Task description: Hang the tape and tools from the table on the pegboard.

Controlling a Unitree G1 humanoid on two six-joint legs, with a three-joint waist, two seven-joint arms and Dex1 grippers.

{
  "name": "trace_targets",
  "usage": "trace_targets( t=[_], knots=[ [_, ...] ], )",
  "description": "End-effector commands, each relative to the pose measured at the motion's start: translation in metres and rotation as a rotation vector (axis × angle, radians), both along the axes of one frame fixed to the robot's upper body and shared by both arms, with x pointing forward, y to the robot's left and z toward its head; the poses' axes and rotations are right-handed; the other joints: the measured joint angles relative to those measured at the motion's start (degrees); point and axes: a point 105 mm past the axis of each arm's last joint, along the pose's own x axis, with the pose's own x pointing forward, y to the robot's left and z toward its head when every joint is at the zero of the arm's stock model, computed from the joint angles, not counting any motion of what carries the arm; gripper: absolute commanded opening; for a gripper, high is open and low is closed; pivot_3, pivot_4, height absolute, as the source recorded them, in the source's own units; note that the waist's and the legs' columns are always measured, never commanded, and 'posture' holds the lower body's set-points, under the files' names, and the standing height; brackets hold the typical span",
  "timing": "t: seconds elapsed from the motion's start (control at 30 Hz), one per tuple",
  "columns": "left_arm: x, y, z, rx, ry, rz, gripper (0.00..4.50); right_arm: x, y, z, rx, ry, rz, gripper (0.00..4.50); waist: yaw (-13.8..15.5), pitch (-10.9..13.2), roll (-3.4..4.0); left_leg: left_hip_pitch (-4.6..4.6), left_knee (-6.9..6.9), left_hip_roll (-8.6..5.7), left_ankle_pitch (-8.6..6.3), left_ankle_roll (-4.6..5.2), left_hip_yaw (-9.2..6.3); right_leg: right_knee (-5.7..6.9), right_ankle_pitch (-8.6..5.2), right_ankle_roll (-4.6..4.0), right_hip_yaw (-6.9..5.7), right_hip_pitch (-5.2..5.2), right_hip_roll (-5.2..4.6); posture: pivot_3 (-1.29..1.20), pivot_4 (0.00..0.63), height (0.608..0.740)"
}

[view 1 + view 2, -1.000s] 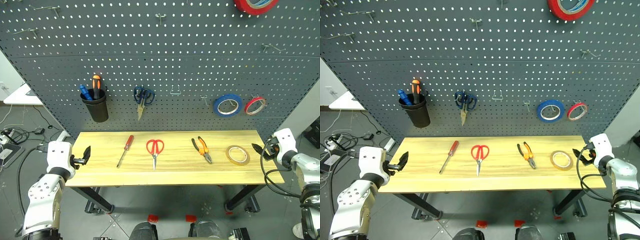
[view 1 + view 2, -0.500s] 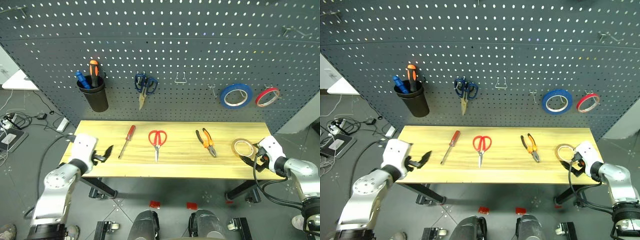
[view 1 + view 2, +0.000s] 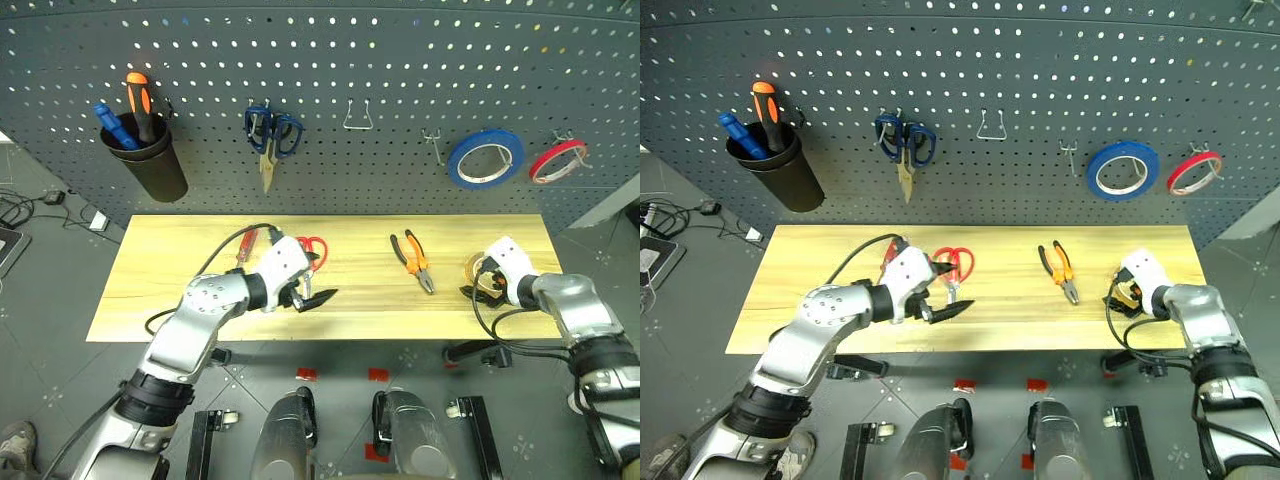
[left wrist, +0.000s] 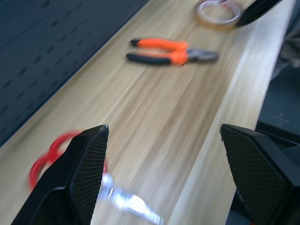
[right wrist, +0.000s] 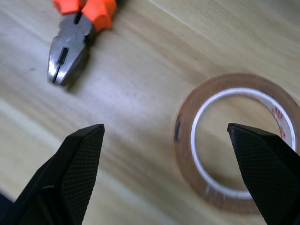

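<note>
On the light-wood table, four task items lie in a row. Far left is the slim red-handled screwdriver, partly hidden by the left arm, then the red-handled scissors, the orange-and-black pliers with jaws toward the near edge, and at the right end the thin yellow-tan tape ring lying flat. The left gripper hovers spread over the scissors' blades. The right gripper, spread wide, is down at the tape. Behind stands the dark grey pegboard
</note>
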Motion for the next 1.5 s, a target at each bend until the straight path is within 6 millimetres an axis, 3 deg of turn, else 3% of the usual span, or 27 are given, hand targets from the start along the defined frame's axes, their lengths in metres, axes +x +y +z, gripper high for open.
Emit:
trace_targets(
  t=[0.03, 0.23, 0.3, 0.47, 0.67, 0.8, 0.97, 1.03, 1.17, 1.3, 1.37, 1.5],
  knots=[
    [-0.010, -0.016, -0.003, 0.035, -0.021, -0.124, 4.00, 0.011, -0.008, -0.007, -0.067, 0.027, -0.029, 4.50, 0.0, 0.4, -0.04, -0.03, 0.00, -0.01, 0.00, 0.01, 0.04, -0.01, -0.02, 0.03, 0.02, -0.04, -0.01, -0.22, 0.346, 0.740],
    [-0.022, -0.023, -0.017, 0.105, -0.032, -0.220, 4.00, 0.021, -0.020, -0.011, -0.171, 0.093, -0.056, 4.50, -0.3, 1.1, -0.08, -0.17, 0.03, -0.03, 0.00, 0.00, 0.16, 0.02, -0.02, 0.04, 0.00, -0.21, -0.09, -0.21, 0.337, 0.740],
    [-0.024, -0.025, -0.018, 0.109, -0.037, -0.232, 4.06, 0.019, -0.022, -0.013, -0.178, 0.146, -0.063, 4.11, -0.3, 1.1, -0.08, -0.17, 0.05, -0.03, 0.00, 0.00, 0.14, 0.04, -0.02, 0.04, -0.02, -0.19, -0.11, -0.21, 0.337, 0.740],
    [-0.030, -0.030, -0.019, 0.081, -0.046, -0.252, 4.06, 0.011, -0.025, -0.023, -0.223, 0.221, -0.038, 2.51, -0.3, 1.1, -0.08, -0.17, 0.07, -0.04, 0.01, -0.01, 0.11, 0.06, -0.02, 0.05, -0.02, -0.15, -0.13, -0.21, 0.324, 0.740],
    [-0.034, -0.033, -0.019, 0.047, -0.047, -0.258, 4.06, 0.001, -0.014, -0.041, -0.165, 0.289, -0.025, 0.47, -0.3, 1.0, -0.14, -0.14, 0.20, -0.01, 0.01, -0.01, 0.03, 0.07, 0.03, 0.11, -0.10, -0.03, -0.13, -0.22, 0.315, 0.740],
    [-0.034, -0.035, -0.018, 0.031, -0.062, -0.259, 4.06, -0.003, -0.020, -0.043, -0.154, 0.267, -0.060, 0.44, -0.2, 1.0, -0.22, -0.10, 0.30, -0.01, 0.01, -0.01, -0.07, 0.09, 0.05, 0.14, -0.14, 0.10, -0.13, -0.23, 0.307, 0.740],
    [-0.023, -0.036, -0.001, -0.080, -0.089, -0.178, 4.06, 0.012, -0.017, 0.002, -0.289, -0.074, 0.063, 0.44, 0.4, 1.0, -0.22, -0.10, 0.30, -0.07, 0.01, -0.01, -0.15, 0.05, 0.06, 0.16, -0.17, 0.18, -0.16, -0.23, 0.297, 0.740],
    [-0.022, -0.033, 0.008, -0.158, -0.048, -0.152, 4.06, -0.005, 0.006, 0.019, -0.295, -0.221, 0.146, 0.44, 0.5, 0.9, -0.16, -0.18, 0.29, -0.08, 0.01, -0.01, -0.12, 0.07, 0.06, 0.18, -0.15, 0.07, -0.18, -0.24, 0.296, 0.740],
    [-0.019, -0.031, 0.025, -0.237, -0.077, -0.106, 4.06, -0.055, 0.049, 0.034, -0.361, -0.443, 0.246, 0.44, 0.4, 0.9, -0.12, -0.37, 0.09, -0.06, 0.02, -0.03, -0.11, 0.08, -0.01, 0.29, -0.17, -0.23, -0.15, -0.25, 0.294, 0.740],
    [-0.016, -0.028, 0.043, -0.311, -0.095, -0.067, 4.06, -0.083, 0.095, 0.065, -0.425, -0.760, 0.325, 0.44, -0.5, 0.9, -0.13, -0.32, 0.12, -0.10, 0.01, -0.03, -0.01, 0.10, 0.03, 0.39, -0.10, -0.24, -0.17, -0.26, 0.295, 0.740],
    [-0.014, -0.026, 0.056, -0.346, -0.127, -0.045, 4.06, -0.089, 0.116, 0.084, -0.434, -0.910, 0.366, 0.44, -0.9, 0.9, -0.13, -0.31, 0.15, -0.09, 0.01, -0.02, -0.02, 0.11, -0.08, 0.68, -0.04, -0.25, -0.16, -0.27, 0.290, 0.740],
    [-0.010, -0.019, 0.073, -0.389, -0.189, -0.024, 4.06, -0.069, 0.128, 0.113, -0.456, -1.055, 0.386, 0.44, -1.4, 0.9, -0.13, -0.29, 0.19, -0.08, 0.15, 0.03, -0.07, 0.15, -0.02, 0.68, 0.04, -0.25, -0.10, -0.27, 0.283, 0.740]
  ],
)
